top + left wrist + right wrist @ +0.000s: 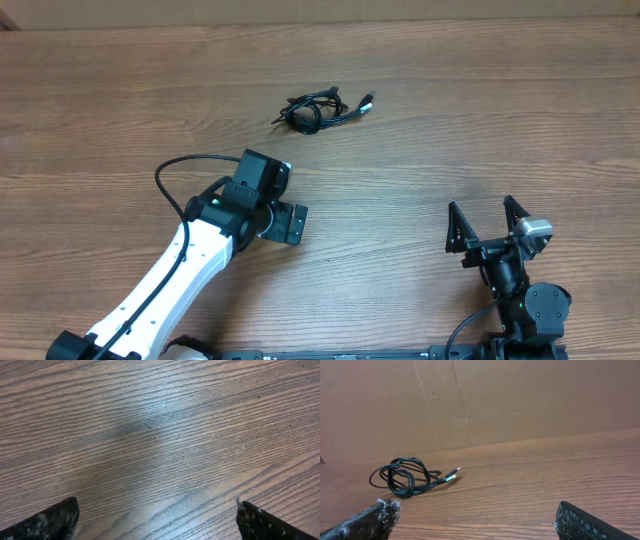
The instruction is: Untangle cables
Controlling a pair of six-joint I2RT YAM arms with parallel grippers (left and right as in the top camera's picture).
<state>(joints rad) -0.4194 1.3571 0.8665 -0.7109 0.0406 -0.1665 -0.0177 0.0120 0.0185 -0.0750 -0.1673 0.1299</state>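
The cables (318,110) are a small knotted bundle of thin black cords with metal-tipped plugs, lying on the wooden table at the far centre. They also show in the right wrist view (406,478), far left of that gripper. My left gripper (285,222) is open and empty, pointing down at bare wood (157,520), well short of the bundle. My right gripper (488,224) is open and empty near the front right, its fingertips (475,517) well above the table.
A brown cardboard wall (520,400) stands along the table's far edge. The left arm's thick black wiring (175,190) loops out to its left.
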